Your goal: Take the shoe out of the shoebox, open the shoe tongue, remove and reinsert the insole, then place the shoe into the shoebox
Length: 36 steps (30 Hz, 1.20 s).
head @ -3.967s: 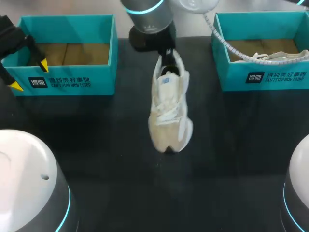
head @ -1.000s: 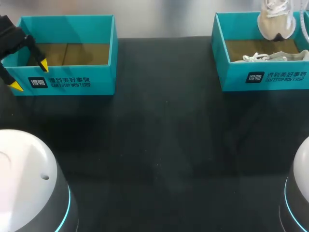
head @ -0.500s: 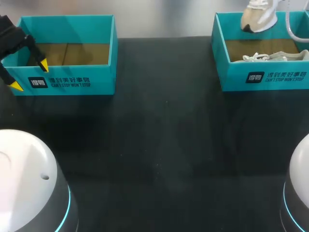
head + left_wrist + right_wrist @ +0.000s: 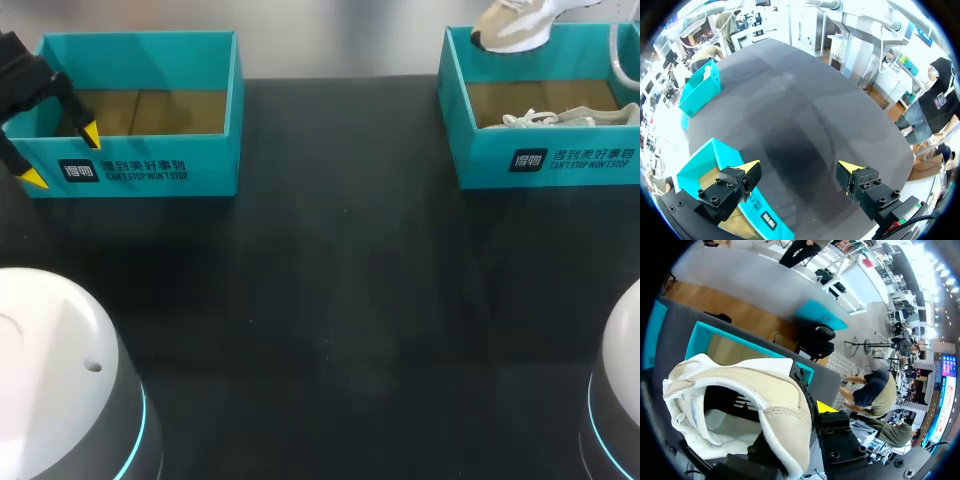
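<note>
Closest in, my left arm's white base (image 4: pixel 50 380) and my right arm's white base (image 4: pixel 620 400) sit at the 2 near corners of the black table (image 4: pixel 330 300).

Further out on my left, the left gripper (image 4: pixel 62 157) hangs at the front corner of the left shoebox (image 4: pixel 150 170). Its fingers are spread wide and grasp nothing. From the left wrist view, 1 yellow tip sits over that box's wall and the other over bare table.

Across on the far right stands the right shoebox (image 4: pixel 550 160). A second shoe (image 4: pixel 560 117) lies inside it with its laces loose.

Right at the back is the shoe (image 4: pixel 510 22), up in the air above the far-left corner of the right shoebox and tipped onto its side. The head view does not show what holds it.

The right wrist view does: the right gripper (image 4: pixel 810 410) is clenched on the rim of the shoe's opening. 1 yellow tip presses the outside of the tan upper, while the other finger is hidden by the shoe. The box's brown floor lies just ahead.
</note>
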Available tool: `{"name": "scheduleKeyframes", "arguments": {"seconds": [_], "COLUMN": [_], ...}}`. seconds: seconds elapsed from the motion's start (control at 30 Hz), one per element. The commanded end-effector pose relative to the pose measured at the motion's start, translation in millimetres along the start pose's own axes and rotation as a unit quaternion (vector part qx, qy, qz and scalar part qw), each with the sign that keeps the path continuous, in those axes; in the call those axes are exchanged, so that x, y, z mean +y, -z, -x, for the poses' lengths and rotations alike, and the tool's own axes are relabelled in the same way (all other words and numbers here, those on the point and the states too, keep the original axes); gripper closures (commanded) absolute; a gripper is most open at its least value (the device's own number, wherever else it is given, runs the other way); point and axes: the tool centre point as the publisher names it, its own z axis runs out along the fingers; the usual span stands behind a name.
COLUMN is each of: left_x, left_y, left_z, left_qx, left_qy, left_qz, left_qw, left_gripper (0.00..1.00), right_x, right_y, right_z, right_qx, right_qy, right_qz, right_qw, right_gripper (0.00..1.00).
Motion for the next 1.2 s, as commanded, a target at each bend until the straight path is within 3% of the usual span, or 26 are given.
{"name": "scheduleKeyframes", "arguments": {"seconds": [0.03, 0.23, 0.43, 0.63, 1.2], "left_x": [0.9, 0.9, 0.9, 0.9, 0.9], "left_y": [0.7, 0.7, 0.7, 0.7, 0.7], "left_z": [0.4, 0.4, 0.4, 0.4, 0.4], "left_qx": [0.002, 0.002, 0.002, 0.002, 0.002], "left_qy": [0.000, 0.000, 0.000, 0.000, 0.000], "left_qz": [0.000, 0.000, 0.000, 0.000, 0.000], "left_qw": [1.000, 1.000, 1.000, 1.000, 1.000], "left_gripper": [0.00, 0.00, 0.00, 0.00, 0.00], "right_x": [-3.5, -3.5, -29.9, -51.2, -56.7], "right_y": [2.0, 2.0, -15.2, -23.5, -32.6], "right_z": [-0.3, -0.3, 12.2, 10.7, 1.9], "right_qx": [0.000, 0.000, 0.028, 0.032, 0.032], "right_qy": [0.000, 0.000, -0.113, -0.187, -0.198], "right_qz": [0.003, 0.003, -0.006, 0.008, 0.009], "right_qw": [1.000, 1.000, 0.993, 0.982, 0.980], "right_gripper": [1.00, 1.00, 1.00, 1.00, 1.00]}}
